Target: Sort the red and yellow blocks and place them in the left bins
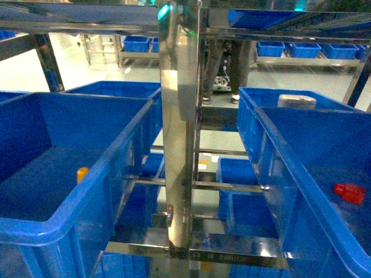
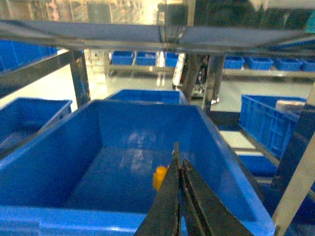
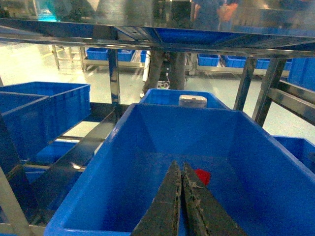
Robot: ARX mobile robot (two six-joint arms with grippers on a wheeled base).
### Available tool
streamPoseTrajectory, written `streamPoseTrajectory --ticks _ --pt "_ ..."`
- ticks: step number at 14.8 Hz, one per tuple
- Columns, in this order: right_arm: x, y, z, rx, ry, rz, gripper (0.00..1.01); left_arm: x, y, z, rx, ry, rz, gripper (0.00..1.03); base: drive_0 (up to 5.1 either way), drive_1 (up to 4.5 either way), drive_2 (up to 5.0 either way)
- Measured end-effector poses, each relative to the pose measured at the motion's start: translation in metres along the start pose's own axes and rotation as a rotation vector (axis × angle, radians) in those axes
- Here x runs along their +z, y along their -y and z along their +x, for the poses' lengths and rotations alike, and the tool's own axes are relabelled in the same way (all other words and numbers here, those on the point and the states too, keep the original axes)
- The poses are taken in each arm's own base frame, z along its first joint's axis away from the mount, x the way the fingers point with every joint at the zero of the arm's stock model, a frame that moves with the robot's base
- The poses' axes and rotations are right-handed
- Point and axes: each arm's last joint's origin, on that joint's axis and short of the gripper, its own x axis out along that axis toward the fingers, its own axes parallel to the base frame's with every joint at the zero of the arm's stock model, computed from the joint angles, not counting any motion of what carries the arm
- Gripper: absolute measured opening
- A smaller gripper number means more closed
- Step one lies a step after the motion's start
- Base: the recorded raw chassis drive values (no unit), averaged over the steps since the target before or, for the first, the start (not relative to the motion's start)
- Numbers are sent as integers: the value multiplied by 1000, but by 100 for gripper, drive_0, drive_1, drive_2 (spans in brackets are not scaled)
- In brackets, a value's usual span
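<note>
A yellow block (image 1: 83,174) (image 2: 160,177) lies on the floor of the big blue left bin (image 1: 35,223) (image 2: 98,147). A red block (image 1: 349,193) (image 3: 202,176) lies in the blue right bin (image 1: 301,174) (image 3: 128,162). My left gripper (image 2: 178,156) hovers over the near edge of the left bin, shut with nothing between its fingers, its tips just right of the yellow block. Over the near part of the right bin my right gripper (image 3: 178,169) is likewise shut and empty, the red block just beyond its tips. Neither gripper shows in the head view.
A shiny steel rack post (image 1: 181,133) stands between the two bins, with a shelf overhead (image 1: 87,14). More blue bins sit behind (image 1: 116,90) and below (image 1: 243,191). A white round object (image 1: 296,101) rests in the bin behind the right one. A person's legs (image 1: 223,69) stand beyond.
</note>
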Motion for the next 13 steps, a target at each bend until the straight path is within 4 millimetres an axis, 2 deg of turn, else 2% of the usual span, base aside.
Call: streamPoseTrajectory --ticks 2,3,4,5,6,9,10,13 --pt "0 0 0 0 0 0 2 -3 0 0 -3 -23 0 2 0 0 0" --pt "0 0 0 -1 -1 0 6 -3 0 0 -2 -15 0 2 0 0 0" --pt "0 0 0 0 1 0 17 -3 0 0 -3 -20 -1 10 0 0 0" --pt "0 0 0 -1 0 0 30 -3 0 0 -2 -19 -1 23 0 0 0" --pt "0 0 0 -1 0 0 61 -3 0 0 -2 -19 -1 53 0 0 0" --pt "0 0 0 -1 0 0 90 -3 0 0 -2 -19 -1 82 0 0 0" --pt "0 0 0 -1 0 0 100 -3 0 0 -2 -19 -1 97 0 0 0" --pt "0 0 0 -1 0 0 98 -3 0 0 -2 -19 2 98 0 0 0"
